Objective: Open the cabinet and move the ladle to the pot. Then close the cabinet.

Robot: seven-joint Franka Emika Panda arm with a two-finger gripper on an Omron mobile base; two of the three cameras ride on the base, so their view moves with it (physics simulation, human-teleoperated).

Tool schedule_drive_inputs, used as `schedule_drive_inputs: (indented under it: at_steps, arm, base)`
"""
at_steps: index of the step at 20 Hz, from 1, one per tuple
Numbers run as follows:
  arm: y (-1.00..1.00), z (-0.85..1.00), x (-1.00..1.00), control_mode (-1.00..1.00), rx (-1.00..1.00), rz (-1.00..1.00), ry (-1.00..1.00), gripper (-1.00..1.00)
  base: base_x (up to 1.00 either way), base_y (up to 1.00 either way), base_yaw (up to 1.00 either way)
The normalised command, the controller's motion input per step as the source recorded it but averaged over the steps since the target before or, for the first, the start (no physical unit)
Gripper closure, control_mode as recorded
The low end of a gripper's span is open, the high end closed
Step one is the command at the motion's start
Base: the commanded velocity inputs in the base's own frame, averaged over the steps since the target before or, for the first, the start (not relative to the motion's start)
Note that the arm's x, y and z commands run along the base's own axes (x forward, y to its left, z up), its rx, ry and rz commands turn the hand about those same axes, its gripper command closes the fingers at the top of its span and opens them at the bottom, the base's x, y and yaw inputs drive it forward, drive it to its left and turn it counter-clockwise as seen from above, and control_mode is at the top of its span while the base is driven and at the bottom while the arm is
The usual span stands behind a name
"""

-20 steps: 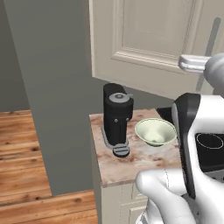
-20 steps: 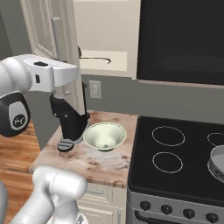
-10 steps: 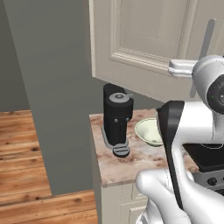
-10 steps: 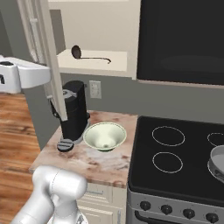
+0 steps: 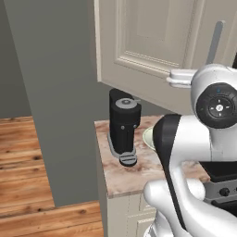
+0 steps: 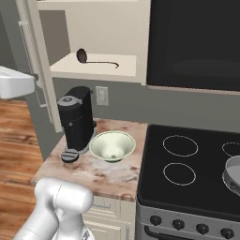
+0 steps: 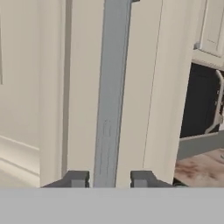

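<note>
No legible text or labels.

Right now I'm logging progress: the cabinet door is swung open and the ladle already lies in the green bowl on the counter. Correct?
Not quite. The cabinet door is swung open, but the ladle lies on the cabinet shelf, not in the green bowl on the counter. The right base view shows it.

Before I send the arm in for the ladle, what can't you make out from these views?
- Pot: right base view, cut off by the right edge; contents unseen.
- Ladle: right base view, too small to judge how its handle end rests.
- Gripper: hand view, fingertips straddle the cabinet handle; contact unclear.
- Bowl: left base view, mostly hidden behind the arm.
</note>
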Motion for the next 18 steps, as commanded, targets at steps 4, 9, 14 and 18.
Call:
schedule_drive_inputs:
  at_steps: [4, 9, 14, 18]
  arm:
    - [-0.25, -0.25, 0.00, -1.00, 0.00, 0.00, 0.00, -1.00]
    - [-0.24, -0.07, -0.20, -1.00, 0.00, 0.00, 0.01, -1.00]
    - [-0.13, 0.09, -0.76, -1.00, 0.00, 0.00, 0.00, -1.00]
    - [-0.02, 0.18, -0.86, -1.00, 0.00, 0.00, 0.00, -1.00]
  base:
    - [0.00, 0.00, 0.00]
    - [0.00, 0.00, 0.00]
    - [0.00, 0.00, 0.00]
    - [0.00, 0.00, 0.00]
